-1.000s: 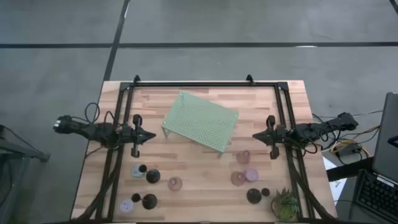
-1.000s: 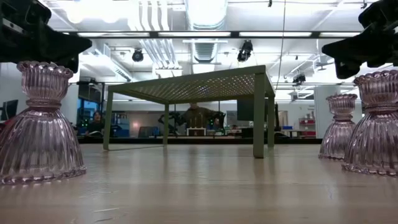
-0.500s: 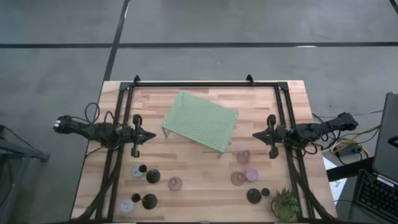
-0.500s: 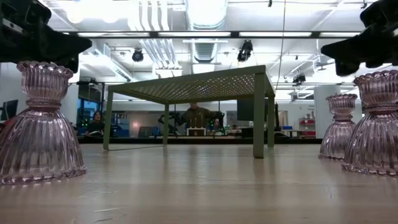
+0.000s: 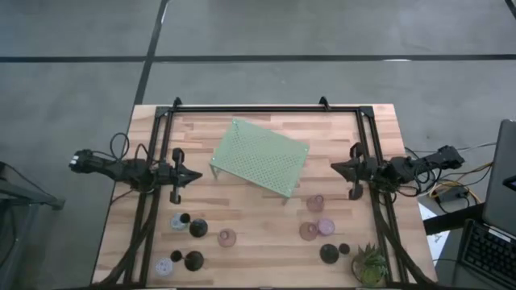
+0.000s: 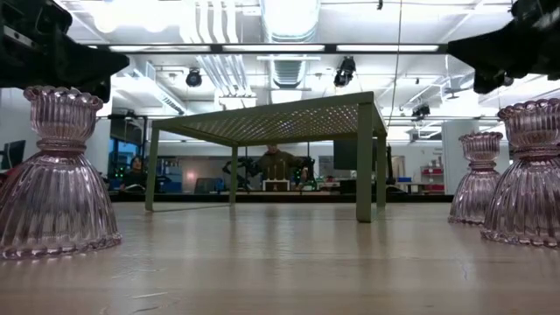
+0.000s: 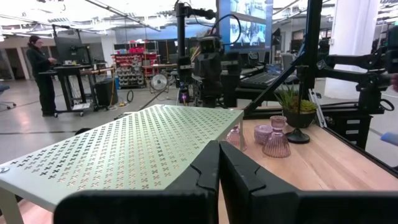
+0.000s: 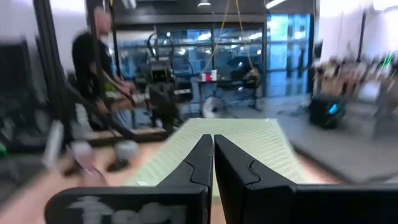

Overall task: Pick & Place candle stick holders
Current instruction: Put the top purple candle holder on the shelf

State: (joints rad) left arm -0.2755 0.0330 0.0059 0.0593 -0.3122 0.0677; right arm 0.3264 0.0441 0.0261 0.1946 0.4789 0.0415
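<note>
High view: the right end effector (image 5: pixel 340 167) has shifted slightly upward, away from the wooden counter (image 5: pixel 258 242), compared with a second ago; the left end effector (image 5: pixel 193 175) has not moved. Both stand with fingers pressed together, empty. The judgement is that the right arm is beginning its first move and no holder has been picked yet. The pale green perforated metal stand (image 5: pixel 260 157) lies between the two. A pinkish translucent glass candle holder (image 5: pixel 314 203) sits near the right end effector, on the near-edge side, with a squat lavender holder (image 5: pixel 325 227) and a black round-based holder (image 5: pixel 329 253) farther off. A second cluster, including a black holder (image 5: pixel 197 229), lies near the left end effector on the same side.

Low view: the right arm's dark shape sits higher than before. Ribbed pink glass holders (image 6: pixel 57 175) stand upright on the counter, below both arms and apart from them.

Left wrist view: closed fingers (image 7: pixel 239 177); stand directly ahead, holders beyond it.

Right wrist view: closed fingers (image 8: pixel 233 167), picture blurred; stand ahead.
</note>
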